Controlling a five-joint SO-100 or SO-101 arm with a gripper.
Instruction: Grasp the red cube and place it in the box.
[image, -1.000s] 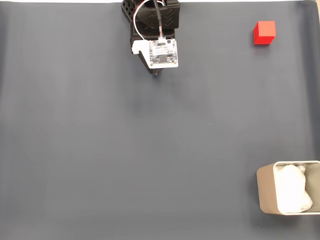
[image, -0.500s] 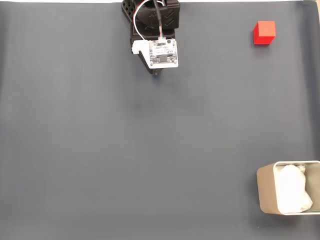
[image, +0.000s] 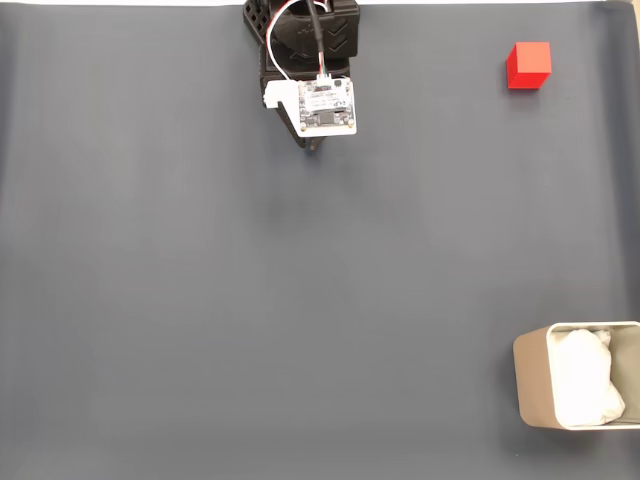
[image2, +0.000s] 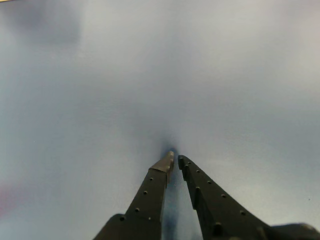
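- At the top middle of the fixed view, the arm (image: 305, 40) is sitting folded over its base, with a white camera board (image: 326, 105) riding on its wrist and red, white and black wires (image: 300, 30) looping down to it.
- Below that board, the gripper (image: 314, 147) is poking out as a dark tip, close over the dark grey mat (image: 250, 300).
- Seen from the wrist view, the gripper (image2: 175, 159) is reaching up from the bottom edge, its two black fingers (image2: 150, 195) converging until the tips are almost meeting; the jaws are drawn together with nothing between them.
- Under the fingertips in the wrist view, the mat (image2: 150, 75) is looking pale and blurred, so it is probably very near the lens, though the view is too soft to be sure.
- Over in the upper right of the fixed view, the red cube (image: 529, 65) is resting on the mat, well apart from the gripper.
- Down in the lower right corner of the fixed view, the box (image: 533, 385) is standing on the mat, its right side running off the picture edge, with crumpled white lining (image: 583, 385) lying inside it.
- Between cube and box, bare mat is stretching down the right side, and the two are lying well apart.
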